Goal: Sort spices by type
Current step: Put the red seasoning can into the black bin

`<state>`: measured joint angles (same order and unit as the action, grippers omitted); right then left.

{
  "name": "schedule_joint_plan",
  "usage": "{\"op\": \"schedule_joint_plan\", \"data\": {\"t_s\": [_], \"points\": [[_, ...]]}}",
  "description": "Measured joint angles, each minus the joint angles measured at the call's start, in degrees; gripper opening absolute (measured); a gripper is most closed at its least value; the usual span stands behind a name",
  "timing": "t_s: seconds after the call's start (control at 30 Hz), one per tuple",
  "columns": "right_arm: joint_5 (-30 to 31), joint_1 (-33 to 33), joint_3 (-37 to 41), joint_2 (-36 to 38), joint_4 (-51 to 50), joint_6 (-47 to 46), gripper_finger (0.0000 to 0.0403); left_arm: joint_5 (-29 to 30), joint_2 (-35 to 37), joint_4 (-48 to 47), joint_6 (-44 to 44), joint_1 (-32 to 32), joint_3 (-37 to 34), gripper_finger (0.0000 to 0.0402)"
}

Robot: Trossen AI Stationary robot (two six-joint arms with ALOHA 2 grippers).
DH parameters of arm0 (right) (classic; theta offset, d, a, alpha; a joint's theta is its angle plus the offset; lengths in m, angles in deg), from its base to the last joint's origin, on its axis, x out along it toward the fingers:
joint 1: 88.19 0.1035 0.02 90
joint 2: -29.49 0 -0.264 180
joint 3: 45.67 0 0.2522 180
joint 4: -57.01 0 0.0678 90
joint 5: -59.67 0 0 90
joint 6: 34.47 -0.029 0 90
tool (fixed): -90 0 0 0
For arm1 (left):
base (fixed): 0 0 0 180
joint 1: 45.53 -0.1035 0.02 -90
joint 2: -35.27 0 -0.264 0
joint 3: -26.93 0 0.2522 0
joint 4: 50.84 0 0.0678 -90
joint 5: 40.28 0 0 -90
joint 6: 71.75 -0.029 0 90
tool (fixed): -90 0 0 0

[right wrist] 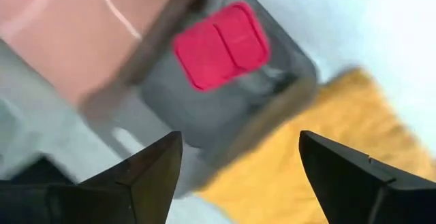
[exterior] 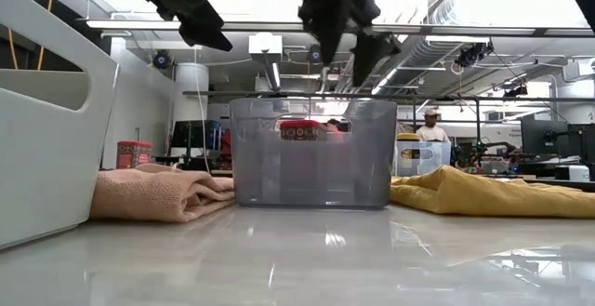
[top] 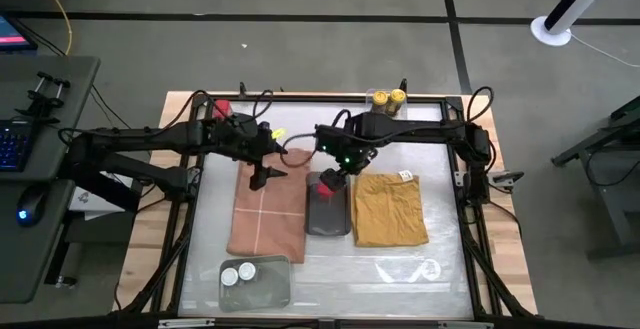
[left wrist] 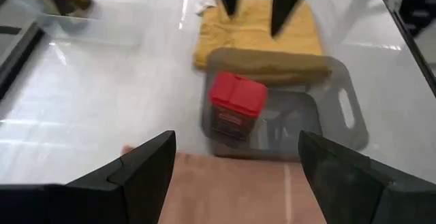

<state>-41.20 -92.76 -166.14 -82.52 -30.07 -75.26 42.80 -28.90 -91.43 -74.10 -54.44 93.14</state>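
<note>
A boxy red tin with a split flip lid stands in the grey tray, right claw wide above.

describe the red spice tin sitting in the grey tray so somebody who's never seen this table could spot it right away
Find the two folded cloths mid-table, pink and mustard yellow. Between them sits a dark grey tray, under the open right gripper. The red tin stands upright at its far end, the only thing inside it.

Red tin, grey tray
</note>
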Motion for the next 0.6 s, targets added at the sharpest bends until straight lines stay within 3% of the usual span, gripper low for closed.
{"op": "schedule_joint_plan", "data": {"t_s": [0.1, 0.2, 0.3, 0.43, 0.47, 0.6], "points": [[6.2, 2.9, -0.7, 0.0, -5.9, 3.6, 0.0287, -0.1, -1.5, 1.3, -2.2, 1.7, 0.0, 0.0288], [8.2, 5.3, 0.0, 0.0, -7.4, 4.2, 0.0256, 0.3, -3.5, 3.0, -2.8, 3.0, 0.0, 0.0276], [9.7, 6.8, 0.7, 0.0, -2.0, 5.2, 0.0183, 2.0, -4.8, 3.0, -2.3, 3.7, 0.0, 0.0262], [12.2, 6.6, 0.8, -0.7, 4.3, 9.6, 0.0037, -0.9, -2.5, 3.1, -1.1, 3.3, 0.0, 0.0239], [12.6, 6.4, 0.8, -1.1, 4.5, 11.6, 0.0020, -1.2, -1.1, 3.0, -1.1, 3.1, 0.0, 0.0231], [13.9, 5.4, 0.8, -3.4, 3.7, 19.6, 0.0015, 2.3, 5.6, 0.2, -0.9, 1.8, 0.0, 0.0162]]}}
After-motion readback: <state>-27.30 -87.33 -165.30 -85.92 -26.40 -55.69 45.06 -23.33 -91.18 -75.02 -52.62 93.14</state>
